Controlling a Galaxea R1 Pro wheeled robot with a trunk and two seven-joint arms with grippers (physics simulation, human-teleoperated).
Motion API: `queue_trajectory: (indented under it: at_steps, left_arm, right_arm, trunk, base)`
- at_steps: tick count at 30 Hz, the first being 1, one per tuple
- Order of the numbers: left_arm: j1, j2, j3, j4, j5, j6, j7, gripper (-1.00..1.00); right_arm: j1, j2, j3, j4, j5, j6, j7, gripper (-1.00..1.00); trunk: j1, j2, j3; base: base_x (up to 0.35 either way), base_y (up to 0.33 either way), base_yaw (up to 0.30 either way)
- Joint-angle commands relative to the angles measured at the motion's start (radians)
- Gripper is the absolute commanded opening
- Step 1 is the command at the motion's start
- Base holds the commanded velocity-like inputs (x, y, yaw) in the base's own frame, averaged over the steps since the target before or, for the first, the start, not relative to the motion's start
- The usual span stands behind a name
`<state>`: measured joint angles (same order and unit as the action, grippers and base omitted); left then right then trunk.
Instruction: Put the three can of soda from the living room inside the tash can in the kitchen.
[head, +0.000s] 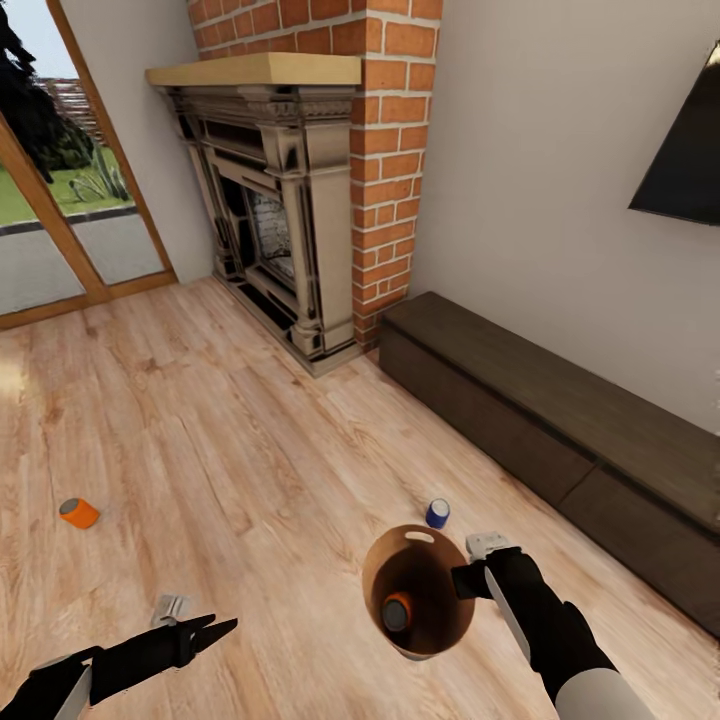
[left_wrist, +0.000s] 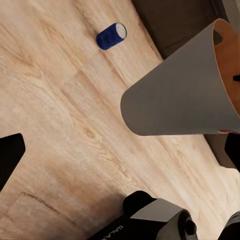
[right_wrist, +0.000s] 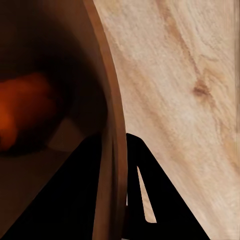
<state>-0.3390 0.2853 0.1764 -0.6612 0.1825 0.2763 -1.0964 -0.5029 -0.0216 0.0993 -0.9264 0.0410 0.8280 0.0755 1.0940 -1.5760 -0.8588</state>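
Bin (head: 420, 590) is pinched at its rim by right hand (head: 478, 578), one orange can (head: 397, 610) inside | left hand (head: 205, 633) spread, empty | blue can (head: 437, 513) on floor beside bin should be picked first, bin kept upright | other orange can (head: 78, 513) far off

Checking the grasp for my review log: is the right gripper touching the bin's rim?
Touching. In the right wrist view the right gripper has one dark finger on each side of the bin wall, closed against it; the head view agrees.
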Motion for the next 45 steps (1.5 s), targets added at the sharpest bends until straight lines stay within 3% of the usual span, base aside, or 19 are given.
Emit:
queue_trajectory:
  at_steps: [1, 30, 45]
  left_arm:
    - [0.0, 0.0, 0.0, 0.0, 0.0, 0.0, 0.0, 1.0]
    - [0.0, 0.0, -0.002, 0.002, 0.0, 0.0, 0.0, 1.0]
    - [0.0, 0.0, -0.004, 0.002, 0.0, -0.001, 0.0, 1.0]
  right_arm:
    - [0.0, 0.0, 0.0, 0.0, -0.015, 0.0, 0.006, -1.0]
    - [0.0, 0.0, 0.0, 0.0, -0.015, 0.0, 0.007, -1.0]
    - [0.0, 0.0, 0.0, -0.002, -0.015, 0.004, 0.007, -1.0]
  trunk:
    - [0.0, 0.0, 0.001]
    - [0.0, 0.0, 0.027]
    - [0.0, 0.0, 0.029]
  base:
    - [0.043, 0.0, -0.208]
    - [0.003, 0.001, -0.232]
    - [0.083, 0.245, -0.029]
